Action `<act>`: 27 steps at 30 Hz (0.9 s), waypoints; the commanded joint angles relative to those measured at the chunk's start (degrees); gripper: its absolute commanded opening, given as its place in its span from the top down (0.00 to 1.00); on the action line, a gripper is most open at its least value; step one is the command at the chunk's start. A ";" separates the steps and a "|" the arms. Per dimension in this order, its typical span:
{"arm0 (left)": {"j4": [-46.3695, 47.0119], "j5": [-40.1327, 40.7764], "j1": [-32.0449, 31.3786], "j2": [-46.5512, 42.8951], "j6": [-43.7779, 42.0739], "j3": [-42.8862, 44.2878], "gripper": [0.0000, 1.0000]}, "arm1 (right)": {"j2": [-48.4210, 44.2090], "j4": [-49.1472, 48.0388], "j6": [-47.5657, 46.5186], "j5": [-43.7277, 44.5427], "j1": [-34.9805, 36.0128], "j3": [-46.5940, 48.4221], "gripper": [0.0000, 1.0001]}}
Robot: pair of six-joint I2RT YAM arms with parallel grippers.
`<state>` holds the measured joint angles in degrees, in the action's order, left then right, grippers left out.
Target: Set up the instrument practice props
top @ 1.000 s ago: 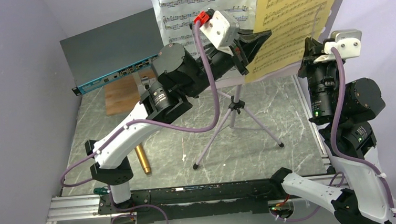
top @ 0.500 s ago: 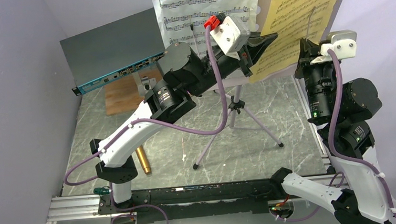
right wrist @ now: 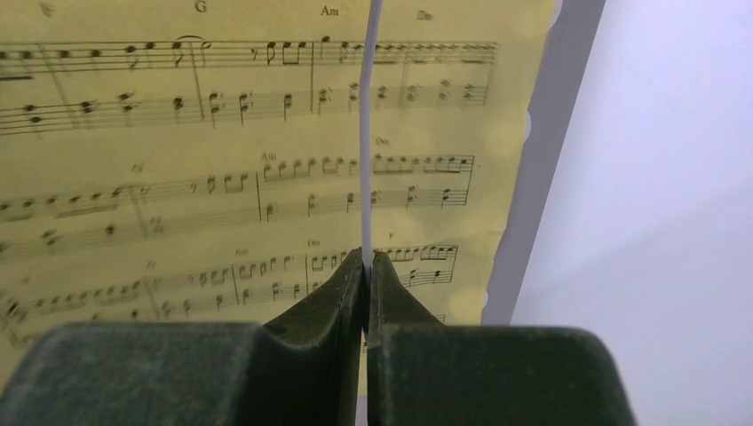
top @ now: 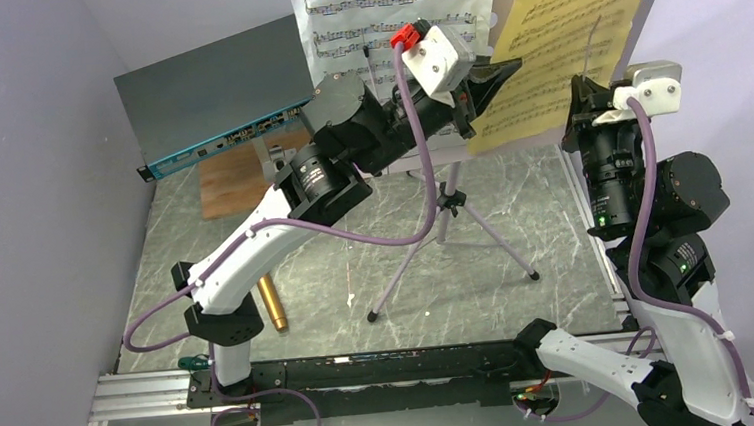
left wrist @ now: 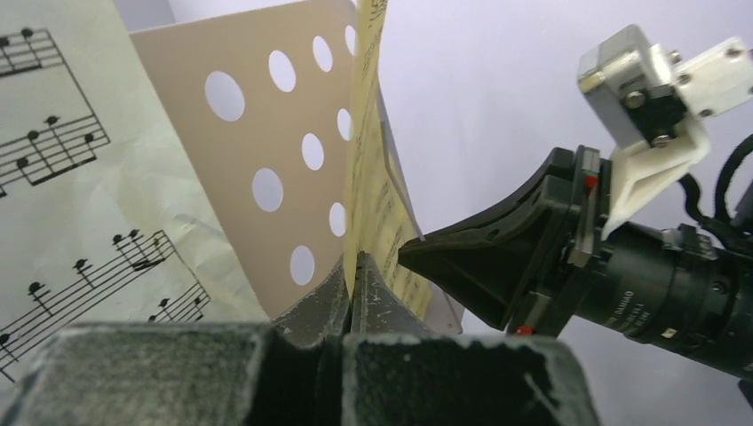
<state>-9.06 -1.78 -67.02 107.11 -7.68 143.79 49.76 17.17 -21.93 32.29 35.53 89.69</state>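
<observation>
Paper is my left arm's business: my left jaws [left wrist: 353, 277] are pinched shut on the left edge of the yellow sheet [left wrist: 373, 186], which rises edge-on from between them against the right half of the stand [left wrist: 266, 133]. I judge the grip is at the margin so that I can steer the sheet without creasing it. It sits tilted, top corner leaning right, not square like the white sheet [left wrist: 53, 177] lying flat on the left half. My right jaws [right wrist: 366, 262] are closed too, nipping a thin pale strip [right wrist: 366, 133] that runs straight up in front of the yellow page. I cannot tell what it is; perhaps a page holder drawn clear so the sheet can slide behind. The stand is upright on its tripod, far and centre on the table [top: 520, 303]. The mic [top: 272, 305] lies flat at the near left beside my left base, so I judge the music comes first and the mic is not yet set up.
</observation>
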 commanded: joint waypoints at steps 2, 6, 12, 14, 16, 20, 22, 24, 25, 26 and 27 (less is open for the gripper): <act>0.33 -1.64 1.18 0.75 1.73 0.82 1.00 | -0.11 -1.69 2.29 -4.81 0.20 -0.06 0.91; 0.79 -1.58 1.59 0.65 2.11 0.45 1.00 | 0.16 -1.47 2.84 -5.30 0.24 -0.06 0.87; 1.51 -0.95 1.97 0.33 3.03 0.05 0.99 | -0.31 -0.62 3.91 -5.75 0.24 0.14 0.80; 2.24 -0.46 1.98 -0.40 3.63 -0.75 0.89 | -0.67 0.10 4.44 -5.80 0.24 0.46 0.78; 2.75 -0.24 1.99 -1.05 4.53 -1.46 0.77 | -1.24 1.08 5.25 -5.84 0.24 0.72 0.75; 3.82 -0.43 1.99 -2.75 7.00 -3.13 0.60 | -2.23 3.43 7.23 -6.55 0.24 1.90 0.68; 3.98 -1.26 1.99 -3.59 8.93 -3.58 0.52 | -2.36 5.46 8.40 -6.98 0.24 3.14 0.64; 3.65 -2.23 1.99 -4.23 10.49 -3.68 0.46 | -2.45 7.70 9.69 -7.47 0.24 4.43 0.62; 3.42 -2.66 1.96 -4.58 11.10 -3.72 0.43 | -2.61 8.64 10.67 -7.77 0.24 4.81 0.60; 3.03 -2.93 1.95 -4.93 11.64 -3.84 0.39 | -2.82 9.60 11.35 -8.08 0.24 5.05 0.57; 2.74 -2.98 1.98 -5.37 12.12 -3.99 0.34 | -3.09 10.53 12.10 -8.38 0.24 5.23 0.53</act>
<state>-8.08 -2.94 -65.17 106.91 0.38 139.44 47.62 23.53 -14.09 26.39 35.62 92.47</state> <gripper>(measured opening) 0.589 0.424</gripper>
